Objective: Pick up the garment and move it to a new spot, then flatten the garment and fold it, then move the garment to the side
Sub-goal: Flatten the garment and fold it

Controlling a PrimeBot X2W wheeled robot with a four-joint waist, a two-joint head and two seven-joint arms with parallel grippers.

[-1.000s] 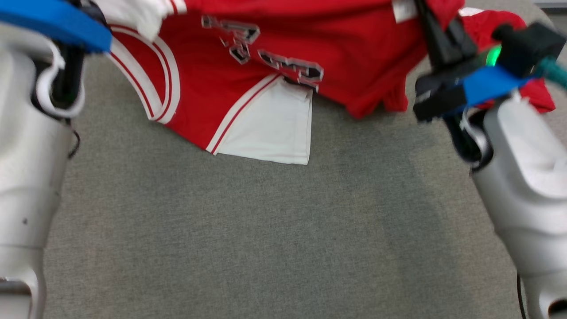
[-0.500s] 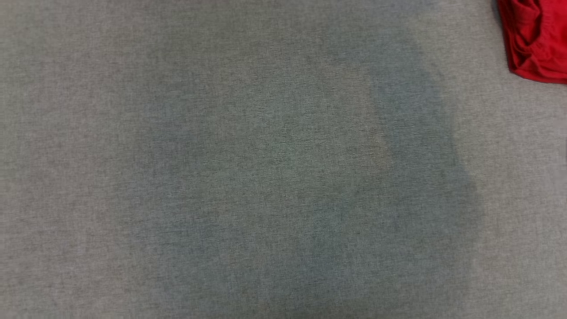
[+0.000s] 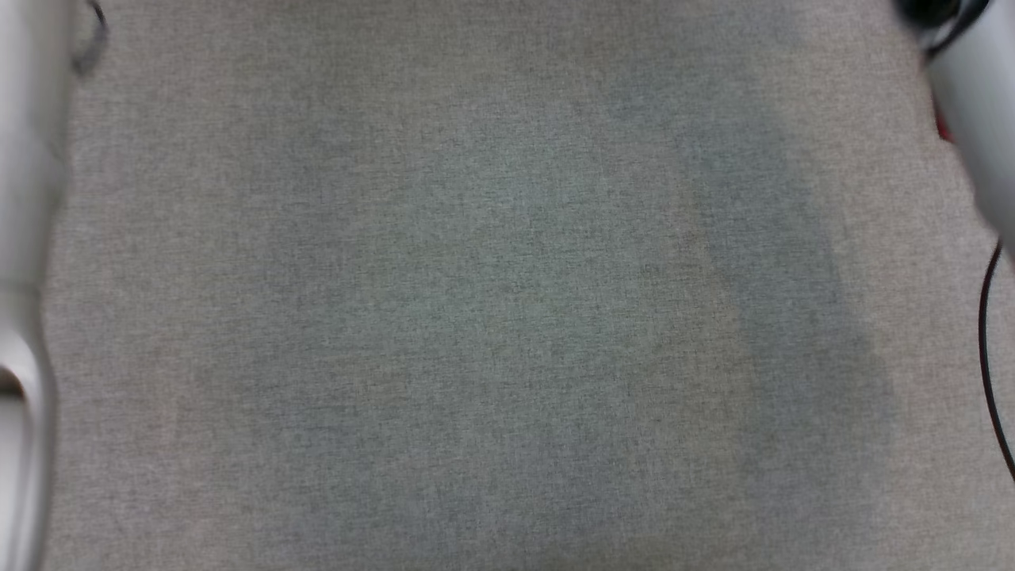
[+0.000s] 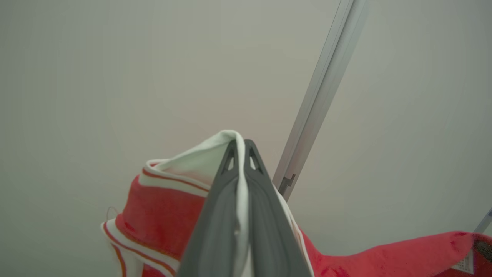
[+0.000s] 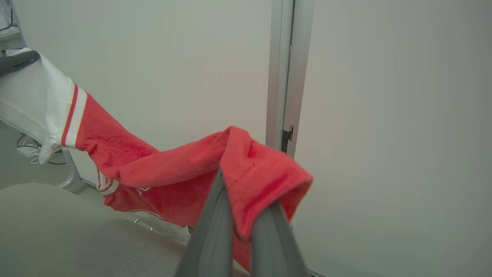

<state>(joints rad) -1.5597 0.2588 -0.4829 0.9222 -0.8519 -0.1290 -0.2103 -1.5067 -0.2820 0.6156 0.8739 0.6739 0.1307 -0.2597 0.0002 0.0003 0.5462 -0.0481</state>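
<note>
**Head view.** The grey cloth-covered desk (image 3: 507, 317) is stretching across the frame. A pale forearm (image 3: 24, 198) is blurring along the left edge, and another (image 3: 979, 111) is entering at the upper right above a thin black cable (image 3: 986, 357).

**Left wrist view.** The left hand (image 4: 240, 144) is pinching a white hem of the garment (image 4: 161, 207), a red jersey with striped trim. Its fingers are pressing together with only thin cloth between them. The jersey is hanging in the air before a metal post (image 4: 323, 92).

**Right wrist view.** The right hand (image 5: 246, 200) is gripping a red fold, fingers closed on it and cloth draping over their tips. The garment is sagging between both hands, above the desk's far edge. It is probably light, limp and prone to bunching, so hems and corners look like the best holds for spreading it flat.
</note>
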